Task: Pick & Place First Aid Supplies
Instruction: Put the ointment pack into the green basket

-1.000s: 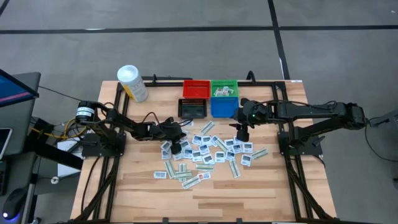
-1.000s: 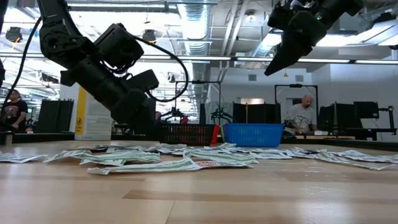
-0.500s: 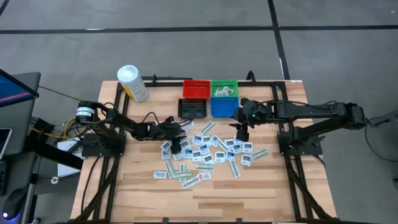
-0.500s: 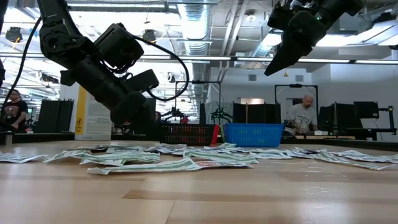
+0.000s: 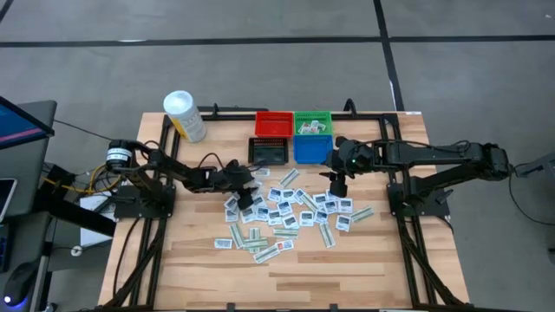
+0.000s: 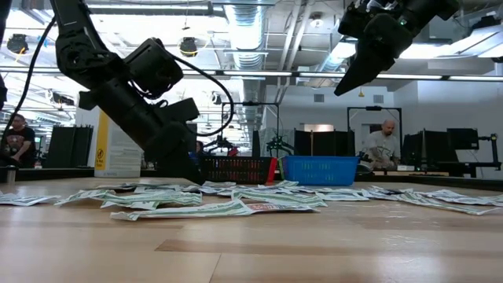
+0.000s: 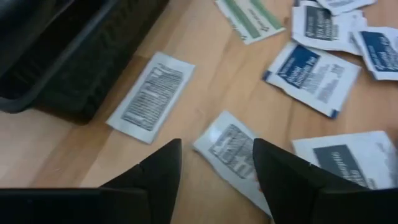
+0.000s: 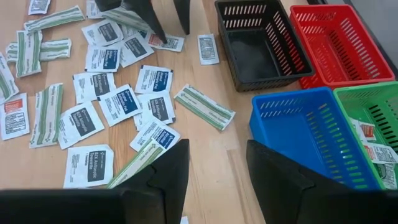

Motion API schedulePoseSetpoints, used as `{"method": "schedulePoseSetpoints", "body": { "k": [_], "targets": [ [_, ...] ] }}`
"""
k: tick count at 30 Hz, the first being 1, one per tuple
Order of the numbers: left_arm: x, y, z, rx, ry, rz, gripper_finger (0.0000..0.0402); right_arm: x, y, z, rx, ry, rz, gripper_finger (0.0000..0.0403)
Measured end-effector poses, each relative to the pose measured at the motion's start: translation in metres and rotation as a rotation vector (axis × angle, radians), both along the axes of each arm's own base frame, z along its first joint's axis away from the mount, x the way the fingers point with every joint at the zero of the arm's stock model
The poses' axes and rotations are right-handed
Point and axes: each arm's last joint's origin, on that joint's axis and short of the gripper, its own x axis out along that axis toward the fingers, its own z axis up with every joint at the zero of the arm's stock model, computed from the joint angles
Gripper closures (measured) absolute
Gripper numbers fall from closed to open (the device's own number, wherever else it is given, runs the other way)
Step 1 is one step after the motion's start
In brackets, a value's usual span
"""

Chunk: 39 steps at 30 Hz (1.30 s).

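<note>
The first aid supplies lie scattered flat on the wooden table: square white packets with dark print and narrow green-white strips. My left gripper is low over the left end of the pile, open, slanting down. Its fingers stand either side of a small white packet without visibly touching it. My right gripper hangs open, well above the pile's right part, with nothing between its fingers. A few packets lie in the green bin.
Four small bins stand at the far side: black, red, green, blue. A white tub stands at the far left. Another packet lies beside the black bin's wall. Bare wood lies along the near edge.
My left gripper has opened and dipped a little toward the table, beside the black bin. The packets lie where they were. My right gripper has kept still.
</note>
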Motion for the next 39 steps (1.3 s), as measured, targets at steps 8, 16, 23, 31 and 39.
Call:
{"method": "schedulePoseSetpoints", "body": {
  "k": [8,16,23,31,39],
  "targets": [
    [0.0000,0.0030,-0.0003,-0.070,-0.005,-0.061,0.0255,0.0000,0.0000,0.0000,0.019,-0.005,-0.017,0.0249],
    [0.0015,0.0035,-0.0077,-0.065,0.013,-0.057,0.0302,0.0000,0.0000,0.0000,0.019,-0.005,-0.017,0.0249],
    [0.0019,0.0037,-0.0095,-0.067,0.013,-0.053,0.0381,0.0000,0.0000,0.0000,0.019,-0.005,-0.017,0.0249],
    [0.0043,0.0036,-0.0076,-0.071,-0.031,-0.059,0.0396,0.0000,0.0000,0.0000,0.019,-0.005,-0.018,0.0249],
    [0.0065,0.0033,-0.0052,-0.072,-0.070,-0.068,0.0397,0.0000,0.0000,0.0000,0.019,-0.005,-0.018,0.0249]
  ]
}}
